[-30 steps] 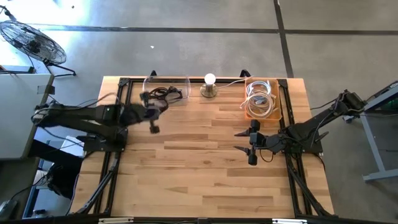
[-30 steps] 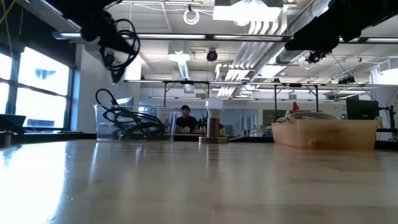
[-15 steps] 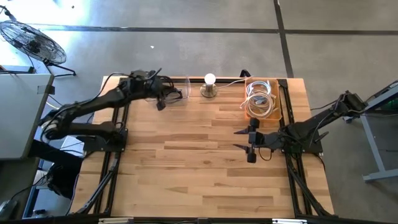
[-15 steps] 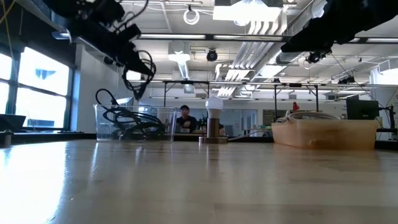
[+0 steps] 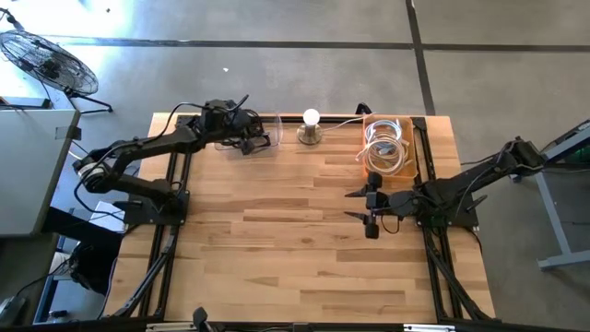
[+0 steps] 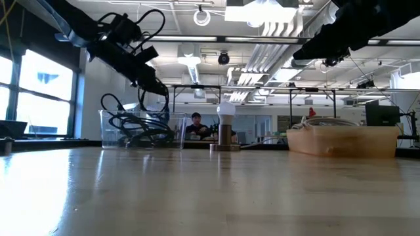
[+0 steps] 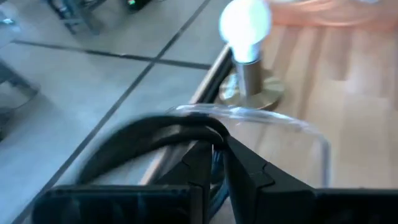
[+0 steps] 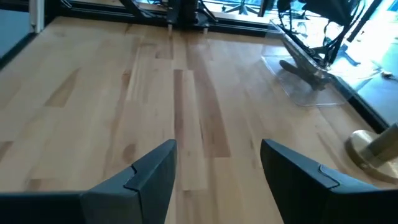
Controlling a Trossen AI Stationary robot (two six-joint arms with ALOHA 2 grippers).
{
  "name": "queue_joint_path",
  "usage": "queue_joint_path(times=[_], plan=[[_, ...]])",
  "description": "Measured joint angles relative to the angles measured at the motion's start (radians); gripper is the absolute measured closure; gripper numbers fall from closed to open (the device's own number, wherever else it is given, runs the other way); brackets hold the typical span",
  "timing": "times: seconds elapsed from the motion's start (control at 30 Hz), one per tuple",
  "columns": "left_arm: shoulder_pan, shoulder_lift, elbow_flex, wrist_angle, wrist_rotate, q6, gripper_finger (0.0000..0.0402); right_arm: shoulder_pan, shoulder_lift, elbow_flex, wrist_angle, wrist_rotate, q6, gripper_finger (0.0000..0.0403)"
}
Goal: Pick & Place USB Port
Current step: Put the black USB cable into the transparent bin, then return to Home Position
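The black USB cable (image 5: 241,138) hangs in a loop from the left end effector (image 5: 247,145) just above the clear container (image 5: 267,122), which stands at the far edge of the surface (image 5: 295,240) and already holds a tangle of black cables (image 6: 134,128). In the left wrist view the 2 dark fingers (image 7: 202,163) stand nearly together with the black cable (image 7: 155,134) pinched between them, over the container's clear rim (image 7: 298,124). The left arm (image 5: 138,152) reaches from its base at the surface's left side toward the clear container, its forearm sloping down to it in the low view, where the cable loop (image 6: 154,98) dangles over the container's wall (image 6: 108,128).

Just beside the clear container stands a lamp (image 5: 311,127) with a white bulb on a round brass base. Farther from the clear container, past the lamp, sits an orange bin (image 5: 388,146) holding coiled white cables (image 5: 383,143).

The right arm (image 5: 461,189) waits well apart from the clear container, stretched in from the surface's right side near the orange bin. The right end effector (image 5: 361,207) hovers above bare wood, its 2 fingers (image 8: 149,177) spread wide with nothing between them.
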Motion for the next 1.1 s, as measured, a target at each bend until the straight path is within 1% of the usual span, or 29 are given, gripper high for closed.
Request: queue_joint_path(times=[0.13, 0.23, 0.4, 0.5, 0.63, 0.7, 0.77, 0.83, 0.93, 1.03, 1.1], plan=[[0.0, 0.0, 0.0, -0.001, -0.03, -0.01, 0.0354, -0.017, 0.0, 0.0, 0.0, 0.002, -0.024, 0.0177], [0.0, -0.001, 0.0, -0.003, -0.026, -0.012, 0.0345, -0.031, 0.0, 0.0, 0.0, 0.002, -0.038, 0.0174], [0.0, -0.001, 0.0, -0.025, 0.047, -0.083, 0.0328, -0.051, 0.0, 0.0, -0.001, -0.006, -0.057, 0.0175], [0.0, -0.001, 0.0, -0.034, 0.039, -0.122, 0.0319, -0.062, 0.0, 0.0, -0.001, -0.007, -0.063, 0.0175], [0.001, -0.002, 0.0, -0.039, 0.015, -0.134, 0.0312, -0.08, 0.0, 0.0, -0.001, -0.008, -0.064, 0.0174], [0.0, -0.002, 0.0, -0.038, -0.005, -0.152, 0.0312, -0.095, 0.0, 0.0, -0.001, -0.033, -0.074, 0.0176], [0.0, -0.002, 0.0, -0.039, 0.004, -0.159, 0.0311, -0.113, 0.0, 0.0, -0.001, -0.08, -0.096, 0.0178], [0.0, -0.015, 0.0, -0.044, 0.05, -0.16, 0.0311, -0.137, 0.0, 0.0, 0.002, -0.125, -0.108, 0.0178], [-0.001, -0.07, 0.0, -0.038, 0.137, -0.145, 0.0311, -0.191, -0.013, 0.0, 0.013, -0.185, -0.131, 0.0178], [-0.002, -0.157, 0.0, -0.044, 0.232, -0.107, 0.0311, -0.257, -0.067, 0.0, 0.012, -0.248, -0.164, 0.0178], [-0.002, -0.238, 0.0, -0.068, 0.28, -0.078, 0.0311, -0.306, -0.125, 0.0, 0.002, -0.316, -0.173, 0.0179]])
